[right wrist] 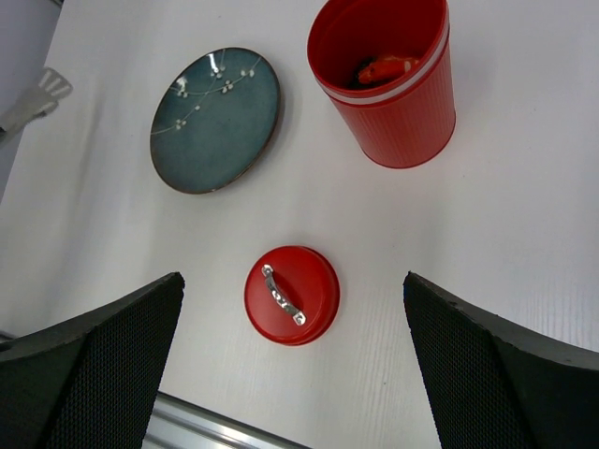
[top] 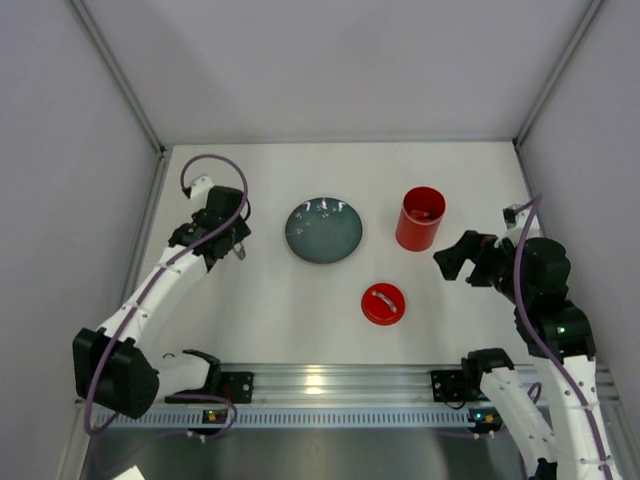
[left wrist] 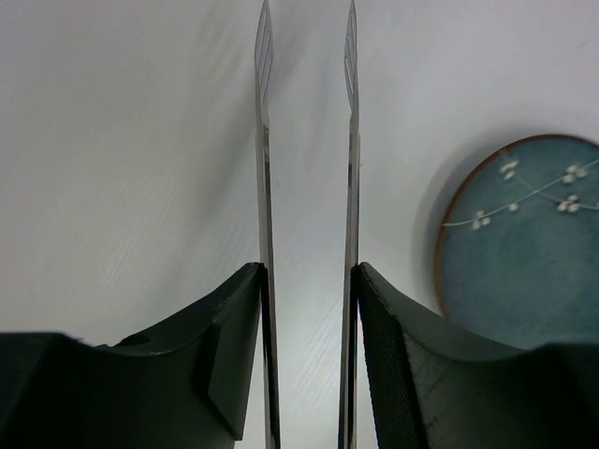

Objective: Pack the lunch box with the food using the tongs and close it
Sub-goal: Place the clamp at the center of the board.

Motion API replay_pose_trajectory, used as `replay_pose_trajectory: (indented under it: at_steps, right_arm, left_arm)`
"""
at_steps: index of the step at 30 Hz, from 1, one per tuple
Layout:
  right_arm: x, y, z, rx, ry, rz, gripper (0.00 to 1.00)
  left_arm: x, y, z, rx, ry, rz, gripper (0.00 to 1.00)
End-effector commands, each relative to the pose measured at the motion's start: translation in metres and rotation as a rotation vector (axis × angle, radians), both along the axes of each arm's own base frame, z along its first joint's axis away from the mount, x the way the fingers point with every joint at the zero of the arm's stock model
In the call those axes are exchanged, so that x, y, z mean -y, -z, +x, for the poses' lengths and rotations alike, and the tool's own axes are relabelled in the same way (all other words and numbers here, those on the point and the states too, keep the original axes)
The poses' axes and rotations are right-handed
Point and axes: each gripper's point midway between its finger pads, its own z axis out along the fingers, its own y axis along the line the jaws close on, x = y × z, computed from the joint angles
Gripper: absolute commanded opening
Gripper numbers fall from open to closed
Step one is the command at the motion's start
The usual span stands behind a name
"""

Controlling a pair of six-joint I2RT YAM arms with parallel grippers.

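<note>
Red lunch box (top: 420, 218) stands open at centre right of the top view, orange food (right wrist: 384, 68) inside. Its lid (top: 383, 303) lies on the bench (top: 270, 320) at lower centre, near the blue plate (top: 323, 230). At left, the left jaws grasp the tongs (left wrist: 263, 187); the right jaws stand released and empty.

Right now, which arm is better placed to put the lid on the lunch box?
Right: the right gripper is open near the lid and lunch box; the left gripper holds the tongs.
</note>
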Motion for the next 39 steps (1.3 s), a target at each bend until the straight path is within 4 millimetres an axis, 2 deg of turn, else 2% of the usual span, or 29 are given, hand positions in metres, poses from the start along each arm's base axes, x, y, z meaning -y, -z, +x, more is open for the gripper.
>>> replay_pose_trajectory:
  at_steps: [1, 5, 12, 14, 23, 26, 29, 30, 32, 33, 36, 37, 39]
  right_arm:
    - [-0.002, -0.002, 0.006, 0.013, -0.007, 0.009, 1.00]
    - [-0.003, 0.007, 0.008, -0.008, -0.017, 0.000, 0.99]
    - [-0.007, 0.024, 0.014, -0.045, -0.035, 0.009, 0.99]
    - [-0.008, 0.029, 0.018, -0.057, -0.036, 0.012, 1.00]
    - [-0.015, 0.053, 0.028, -0.108, -0.064, 0.029, 0.98]
    - [-0.021, 0.058, 0.030, -0.114, -0.087, 0.033, 0.98]
    - [-0.028, 0.063, 0.032, -0.112, -0.105, 0.020, 0.97]
    - [-0.031, 0.065, 0.033, -0.116, -0.106, 0.019, 0.97]
    - [-0.038, 0.074, 0.037, -0.132, -0.112, -0.003, 0.96]
    - [-0.042, 0.079, 0.037, -0.146, -0.117, -0.007, 0.96]
    - [-0.055, 0.096, 0.041, -0.174, -0.119, -0.047, 0.92]
    - [-0.065, 0.103, 0.038, -0.189, -0.148, -0.067, 0.91]
    - [-0.070, 0.111, 0.040, -0.203, -0.137, -0.110, 0.88]
  left_arm:
    - [0.001, 0.021, 0.011, 0.047, -0.064, -0.087, 0.50]
    - [-0.004, 0.062, 0.003, -0.002, -0.097, -0.108, 0.54]
    - [0.006, 0.090, 0.004, -0.028, -0.068, -0.156, 0.66]
    - [0.010, 0.103, -0.002, -0.050, -0.062, -0.176, 0.71]
    - [0.017, 0.150, -0.020, -0.132, -0.049, -0.225, 0.73]
    - [0.017, 0.149, -0.020, -0.115, -0.045, -0.232, 0.74]
    - [0.018, 0.129, -0.015, -0.059, -0.029, -0.238, 0.75]
    - [0.020, 0.114, -0.010, -0.024, -0.022, -0.246, 0.75]
    - [0.020, 0.100, -0.007, -0.009, -0.012, -0.244, 0.75]
    - [0.023, 0.083, -0.001, 0.026, -0.003, -0.255, 0.75]
    - [0.027, 0.064, 0.001, 0.043, 0.023, -0.265, 0.75]
    - [0.029, 0.051, 0.004, 0.064, 0.035, -0.272, 0.75]
    - [0.031, 0.038, 0.002, 0.080, 0.056, -0.282, 0.75]
